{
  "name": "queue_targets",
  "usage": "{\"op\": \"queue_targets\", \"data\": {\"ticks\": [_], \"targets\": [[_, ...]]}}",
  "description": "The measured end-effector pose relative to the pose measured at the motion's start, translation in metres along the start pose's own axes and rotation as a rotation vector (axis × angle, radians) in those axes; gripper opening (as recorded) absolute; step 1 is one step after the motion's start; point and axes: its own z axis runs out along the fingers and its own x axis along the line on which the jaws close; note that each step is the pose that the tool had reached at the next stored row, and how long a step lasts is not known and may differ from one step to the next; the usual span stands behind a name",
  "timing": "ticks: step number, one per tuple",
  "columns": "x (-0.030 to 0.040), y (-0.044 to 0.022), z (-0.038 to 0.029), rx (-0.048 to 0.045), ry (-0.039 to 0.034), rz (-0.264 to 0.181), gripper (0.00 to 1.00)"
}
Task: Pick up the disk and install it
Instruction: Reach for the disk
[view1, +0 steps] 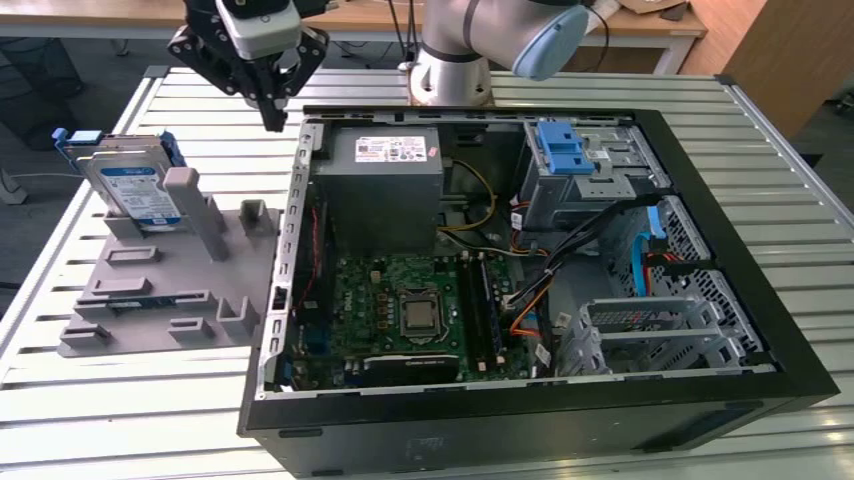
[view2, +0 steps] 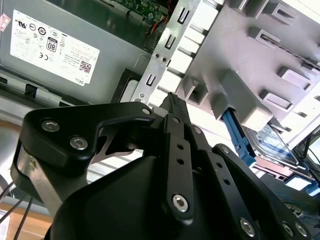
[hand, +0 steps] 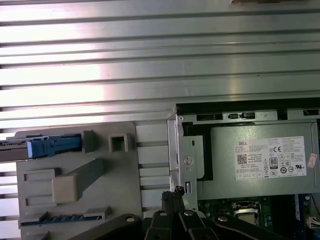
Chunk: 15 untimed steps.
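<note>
Your hand (view1: 275, 118) hangs pressed together, holding nothing, just above the case's (view1: 534, 425) outer wall. The disk (view1: 134, 188) stands upright in a grey stand (view1: 147, 300) beside the case, apart from the hand. By my judgement, pickup and install both remain.

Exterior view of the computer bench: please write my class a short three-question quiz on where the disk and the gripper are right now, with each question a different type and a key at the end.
1. True or false: the gripper is holding the disk.
2. Multiple choice: where is the disk?
A) standing in the grey fixture outside the computer case
B) in the case's drive bay
C) lying on the power supply
3. Fill in: the plastic bracket framing the disk is coloured ____.

Key: 1 false, as the gripper is shut on nothing and is near the case's corner; 2 A; 3 blue.
</note>
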Motion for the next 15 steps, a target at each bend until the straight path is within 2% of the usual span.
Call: {"op": "queue_targets", "data": {"ticks": [15], "targets": [[0.0056, -0.0005, 0.0012, 0.0000, 0.0000, 0.000, 0.11]]}}
